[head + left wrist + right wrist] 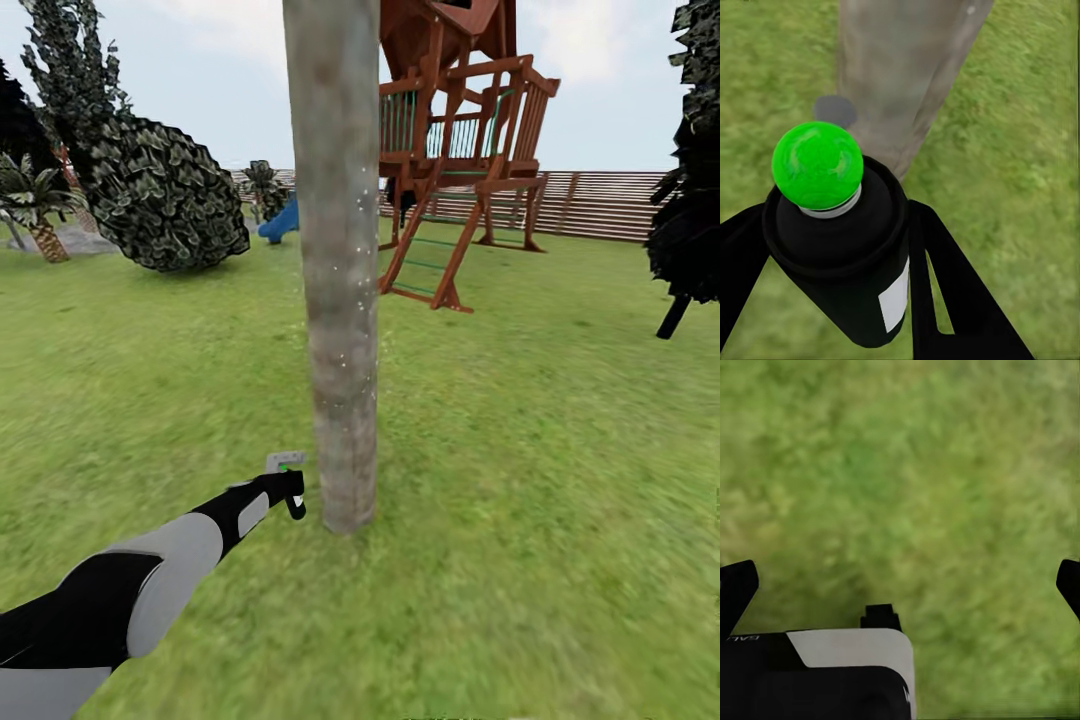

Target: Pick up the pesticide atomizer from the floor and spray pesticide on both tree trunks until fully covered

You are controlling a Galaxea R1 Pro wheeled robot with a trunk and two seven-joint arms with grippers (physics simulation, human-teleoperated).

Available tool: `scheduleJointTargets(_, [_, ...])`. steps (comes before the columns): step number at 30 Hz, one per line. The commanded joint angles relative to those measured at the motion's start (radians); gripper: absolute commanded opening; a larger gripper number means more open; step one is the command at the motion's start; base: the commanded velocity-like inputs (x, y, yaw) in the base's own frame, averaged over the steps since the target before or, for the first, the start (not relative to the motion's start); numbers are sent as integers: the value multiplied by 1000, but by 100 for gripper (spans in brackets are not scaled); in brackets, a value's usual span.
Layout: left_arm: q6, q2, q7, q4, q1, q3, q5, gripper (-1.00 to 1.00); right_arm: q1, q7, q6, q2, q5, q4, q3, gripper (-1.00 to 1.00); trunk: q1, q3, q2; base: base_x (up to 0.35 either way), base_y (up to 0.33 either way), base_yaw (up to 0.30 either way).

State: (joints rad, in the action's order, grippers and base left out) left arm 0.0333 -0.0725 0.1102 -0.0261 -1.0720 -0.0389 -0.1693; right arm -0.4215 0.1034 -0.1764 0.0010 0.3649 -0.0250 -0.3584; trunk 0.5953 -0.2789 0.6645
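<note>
A pale mottled tree trunk (340,280) rises straight up the middle of the head view from the lawn, with a few small white specks on its bark. My left gripper (290,495) reaches in from the lower left, just left of the trunk's base, shut on the pesticide atomizer (286,463). In the left wrist view the atomizer (844,247) is a dark bottle with a white label and a bright green dot on top, held between my black fingers (952,292) and facing the trunk (900,75). My right gripper (900,585) hangs open over bare grass.
A red-brown wooden play tower (460,150) with a ladder stands behind the trunk to the right, next to a blue slide (283,220). A round dark bush (165,195) and a small palm (35,205) stand back left. A dark conifer (690,200) is at the right edge, before the slat fence (600,205).
</note>
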Motion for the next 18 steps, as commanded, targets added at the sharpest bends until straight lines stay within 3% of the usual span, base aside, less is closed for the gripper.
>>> scheduleJointTargets(1, [4,0,3,-1,0,-4,-10,-100,-1,1,-5,1,8,-3,-8,100,0,-1,1,0,350,-270])
scheduleJointTargets(5, [3,0,3,-1,0,-4,-10,-100,-1,1,-5,1,8,-3,-9,100,0,-1,1,0,288,-288])
scheduleJointTargets(12, [2,-1,3,-1,0,-4,-10,-100,-1,1,-5,1,8,-3,-8,100,0,-1,1,0,45,-284])
scheduleJointTargets(18, [2,-1,3,-2,0,-4,-10,-100,-1,1,-5,1,8,-3,-8,100,0,-1,1,0,284,-60])
